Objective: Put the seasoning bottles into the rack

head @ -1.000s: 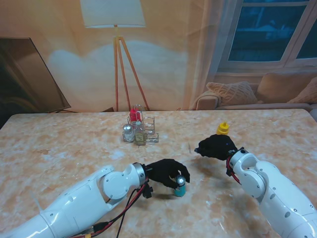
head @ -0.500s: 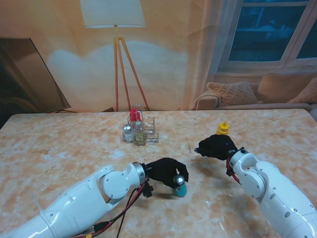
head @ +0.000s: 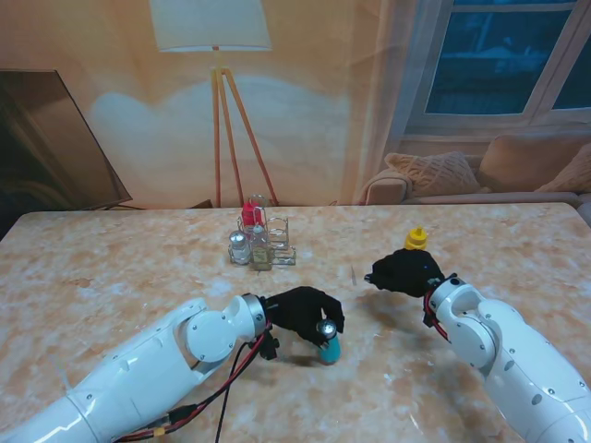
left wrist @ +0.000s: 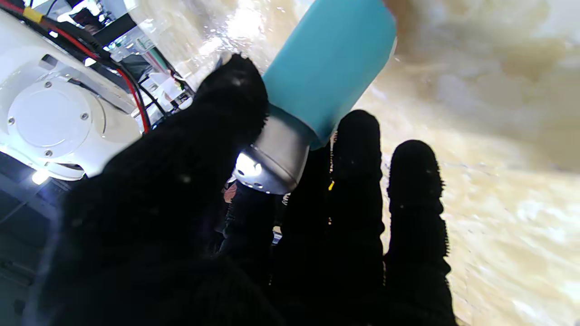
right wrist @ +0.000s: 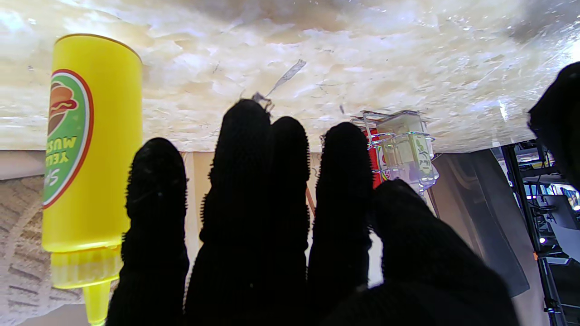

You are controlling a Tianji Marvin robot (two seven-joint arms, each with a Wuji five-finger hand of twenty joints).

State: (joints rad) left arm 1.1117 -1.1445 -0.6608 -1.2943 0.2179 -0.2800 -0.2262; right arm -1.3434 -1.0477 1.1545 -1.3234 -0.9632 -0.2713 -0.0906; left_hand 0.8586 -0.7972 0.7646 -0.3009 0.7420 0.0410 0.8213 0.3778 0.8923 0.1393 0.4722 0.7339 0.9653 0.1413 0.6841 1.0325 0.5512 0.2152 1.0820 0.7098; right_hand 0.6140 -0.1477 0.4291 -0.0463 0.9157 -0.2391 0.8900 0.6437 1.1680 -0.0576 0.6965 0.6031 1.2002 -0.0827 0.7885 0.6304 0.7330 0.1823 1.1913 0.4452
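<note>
My left hand (head: pixel 300 314) is shut on a teal shaker (head: pixel 329 347) with a silver cap, standing near the table's middle, close to me. The left wrist view shows the thumb and fingers (left wrist: pixel 358 181) pinching the silver cap of the teal shaker (left wrist: pixel 326 63). My right hand (head: pixel 404 273) is open, fingers apart, just nearer to me than the yellow mustard bottle (head: pixel 416 240), holding nothing. In the right wrist view the mustard bottle (right wrist: pixel 86 149) stands beside the fingers (right wrist: pixel 247 181). The wire rack (head: pixel 261 245) stands farther off, holding a red bottle (head: pixel 249 216) and small jars.
A silver-topped shaker (head: pixel 239 246) stands at the rack's left side. The rack (right wrist: pixel 398 145) also shows beyond my right fingers. The marble table (head: pixel 111 277) runs wide on both sides. A floor lamp and sofa stand behind the table.
My left hand has drawn the teal shaker slightly left, with its fingers curled more over the cap. The right hand has not moved.
</note>
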